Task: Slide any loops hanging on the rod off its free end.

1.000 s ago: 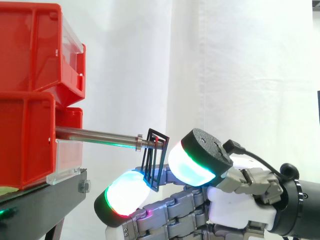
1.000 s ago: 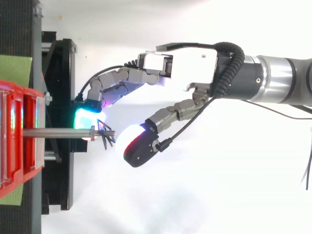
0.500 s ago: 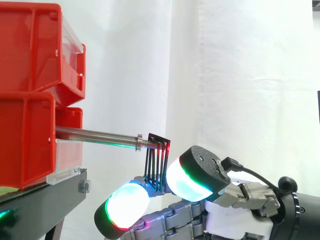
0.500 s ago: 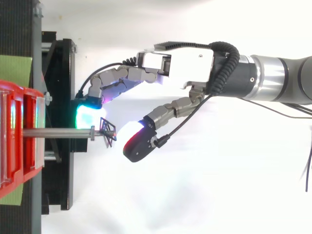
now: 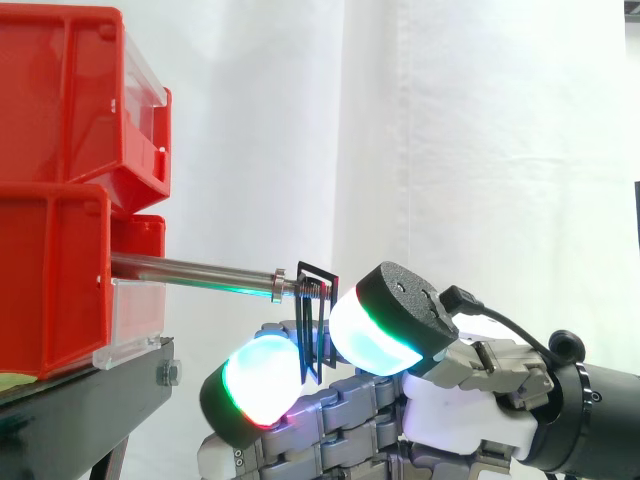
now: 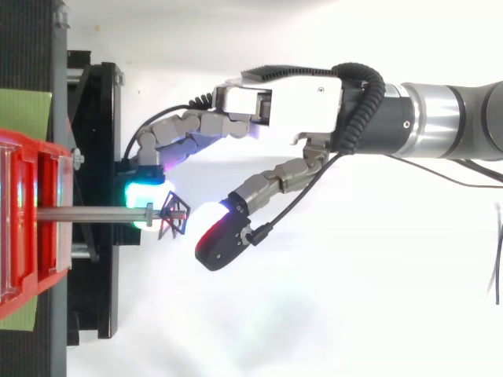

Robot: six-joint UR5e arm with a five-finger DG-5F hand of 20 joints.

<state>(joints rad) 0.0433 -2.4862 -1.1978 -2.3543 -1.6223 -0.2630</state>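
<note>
Rod (image 5: 190, 270) from red bins (image 5: 60, 140), hand (image 6: 302, 98) pinching loops (image 5: 316, 312)

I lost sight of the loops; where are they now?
In the side view, the loops hang at the rod's free right end, pinched between the robot hand's glowing pads.

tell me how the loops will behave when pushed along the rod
The loops look thin and wiry, so probably light and fairly stiff. Hanging tilted near the tip of the rod, they'll likely swing or twist when pushed. They may snag on what looks like its threaded end.
</note>
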